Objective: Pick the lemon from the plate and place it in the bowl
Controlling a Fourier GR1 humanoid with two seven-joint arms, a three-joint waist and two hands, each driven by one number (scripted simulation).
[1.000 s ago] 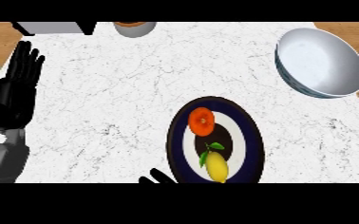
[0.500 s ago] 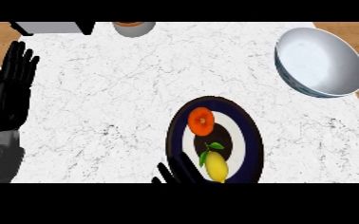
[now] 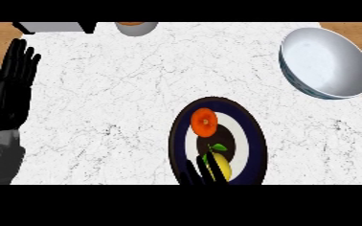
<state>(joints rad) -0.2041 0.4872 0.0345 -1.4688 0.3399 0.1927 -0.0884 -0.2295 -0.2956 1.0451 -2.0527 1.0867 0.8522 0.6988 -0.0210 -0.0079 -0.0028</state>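
1. The right hand has straight, spread fingers that touch the lemon.
2. The lemon lies on the plate; the bowl is far up-right of this hand.
3. The left hand rests open at the left edge.

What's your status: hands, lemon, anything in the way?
Left hand open, resting at left edge. Right hand open, over lemon on plate. Path to bowl unobstructed.

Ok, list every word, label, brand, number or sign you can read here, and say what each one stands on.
None: no readable text anywhere in the head view.
The plate, lemon, orange fruit and bowl carry no lettering.
The cup and grey object at the counter's far edge show no markings either.
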